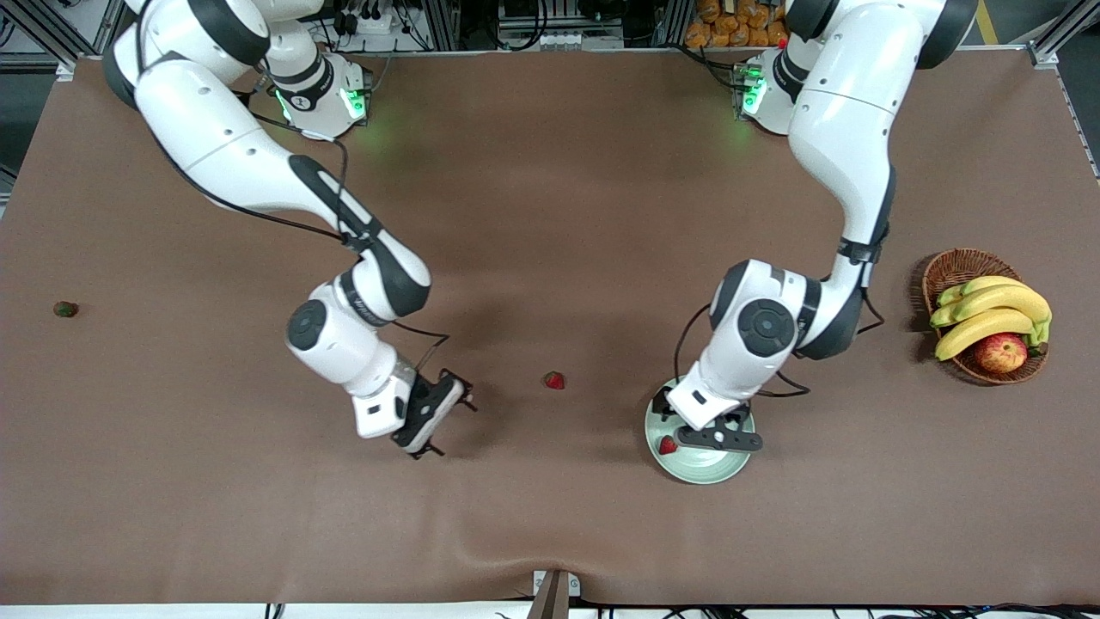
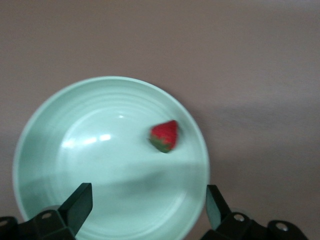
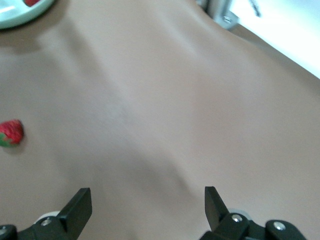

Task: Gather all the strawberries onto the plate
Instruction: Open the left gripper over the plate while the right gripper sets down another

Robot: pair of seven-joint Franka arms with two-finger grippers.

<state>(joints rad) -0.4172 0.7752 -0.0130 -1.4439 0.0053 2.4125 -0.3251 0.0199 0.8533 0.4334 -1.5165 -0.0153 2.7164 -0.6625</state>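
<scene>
Left pincer wide open, empty, over plate; right pincer likewise open, empty, but over bare cloth.

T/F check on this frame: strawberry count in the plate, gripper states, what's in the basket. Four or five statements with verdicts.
1. One red strawberry lies in the round mint-green plate. True.
2. The left gripper is shut on a berry. False: it is open over the plate, empty.
3. The right gripper is open over bare brown tablecloth. True.
4. All berries are collected. False: a red strawberry on the cloth and a darker greenish strawberry remain out.
5. The brown wicker basket holds only bananas. False: also a red-yellow apple.
</scene>
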